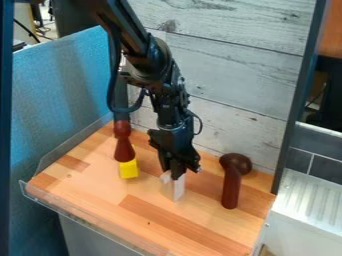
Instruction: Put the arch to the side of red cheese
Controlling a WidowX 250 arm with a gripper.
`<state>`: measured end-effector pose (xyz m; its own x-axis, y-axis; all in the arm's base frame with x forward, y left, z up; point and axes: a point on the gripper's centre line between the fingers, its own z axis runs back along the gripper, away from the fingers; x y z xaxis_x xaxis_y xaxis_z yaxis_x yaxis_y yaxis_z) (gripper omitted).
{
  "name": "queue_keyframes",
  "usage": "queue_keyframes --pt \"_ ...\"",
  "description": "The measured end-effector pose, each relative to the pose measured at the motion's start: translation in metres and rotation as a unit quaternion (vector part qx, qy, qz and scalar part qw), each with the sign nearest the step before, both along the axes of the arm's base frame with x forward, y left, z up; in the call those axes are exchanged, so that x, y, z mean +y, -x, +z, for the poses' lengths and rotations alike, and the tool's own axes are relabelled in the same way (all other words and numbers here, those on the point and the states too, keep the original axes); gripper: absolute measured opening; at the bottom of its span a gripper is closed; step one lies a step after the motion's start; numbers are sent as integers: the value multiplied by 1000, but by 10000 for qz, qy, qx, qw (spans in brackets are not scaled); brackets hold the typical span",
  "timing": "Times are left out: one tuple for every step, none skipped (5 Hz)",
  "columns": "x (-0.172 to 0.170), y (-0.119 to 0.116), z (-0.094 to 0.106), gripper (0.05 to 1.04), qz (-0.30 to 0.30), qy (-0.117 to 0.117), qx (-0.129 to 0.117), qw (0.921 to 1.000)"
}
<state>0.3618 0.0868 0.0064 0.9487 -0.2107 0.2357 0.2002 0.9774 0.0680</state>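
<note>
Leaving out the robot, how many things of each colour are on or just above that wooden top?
Reddish-brown: 2 (tapered piece, round-topped piece)
Yellow: 1 (small block)
White: 1 (pale piece at the gripper)
Total: 4

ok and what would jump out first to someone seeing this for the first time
Probably the black arm slanting down from the top edge, its end effector at a pale block near the center. Next, the bright yellow block on the left beside a red-brown spindle, and the round-headed dark piece on the right.
</note>
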Motion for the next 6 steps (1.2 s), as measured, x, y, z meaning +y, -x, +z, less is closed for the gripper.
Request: queue_keyframes --pt "0 1 3 190 -86 112 -127 9998" --pt "12 0 16 190 61 239 -349 9991" --pt "27 -7 28 190 274 367 -477 9978" --pt "39 -10 37 190 439 418 -560 9966" --pt "45 -14 45 190 507 514 -620 9955" --pt "47 -10 46 190 565 651 -590 9945"
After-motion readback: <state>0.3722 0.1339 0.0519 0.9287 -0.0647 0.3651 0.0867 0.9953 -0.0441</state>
